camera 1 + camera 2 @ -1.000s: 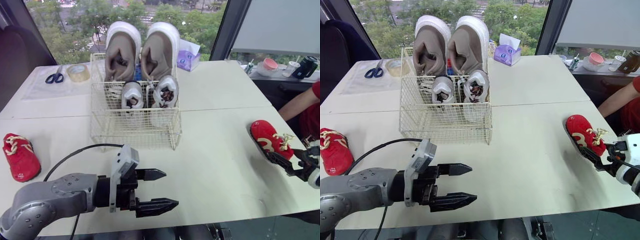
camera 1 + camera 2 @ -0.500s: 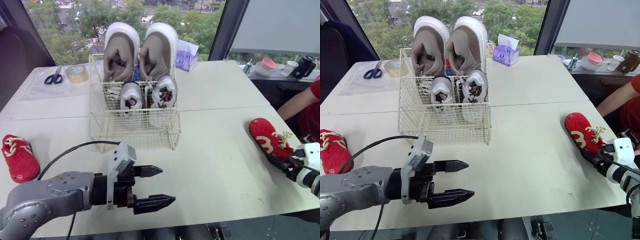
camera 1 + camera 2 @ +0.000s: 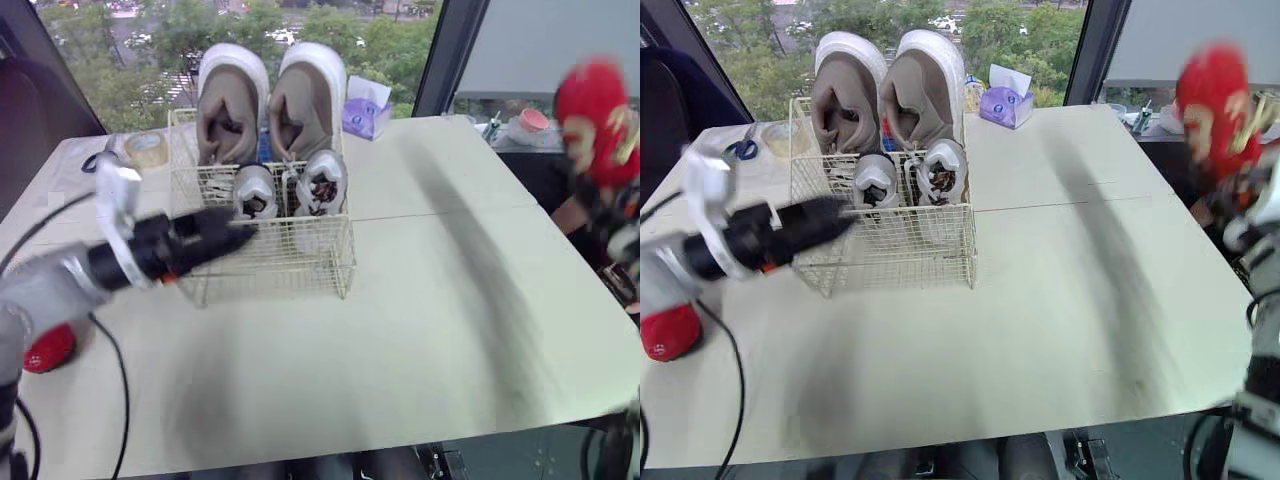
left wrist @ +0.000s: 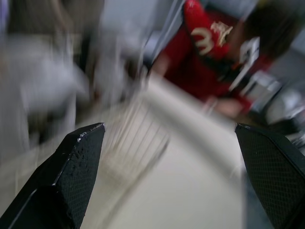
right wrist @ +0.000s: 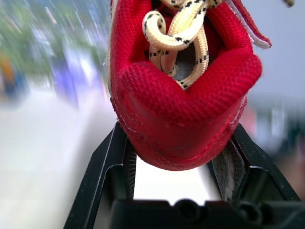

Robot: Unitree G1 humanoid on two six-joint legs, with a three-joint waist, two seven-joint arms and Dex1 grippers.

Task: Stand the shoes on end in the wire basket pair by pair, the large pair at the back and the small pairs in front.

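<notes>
My right gripper [image 5: 178, 160] is shut on a small red shoe [image 5: 183, 90] with cream laces and holds it high above the table's right edge [image 3: 598, 115]. The second red shoe [image 3: 45, 348] lies at the table's left edge, partly behind my left arm. The wire basket [image 3: 268, 272] stands at centre-back; the large beige pair [image 3: 265, 100] stands on end at its back, a small grey pair [image 3: 285, 188] just in front. My left gripper [image 3: 215, 235] hovers open by the basket's front left, nothing between its fingers [image 4: 76, 167].
A purple tissue pack [image 3: 365, 108] sits behind the basket on the right. A tape roll [image 3: 148, 148] and scissors [image 3: 740, 150] lie at the back left. Cups [image 3: 530, 122] stand on a side ledge at far right. Bare tabletop [image 3: 420, 320] spreads in front of the basket.
My right gripper has lifted the red shoe off the table, high up. My left arm has swung up and left from the table's front to the basket's front left.
</notes>
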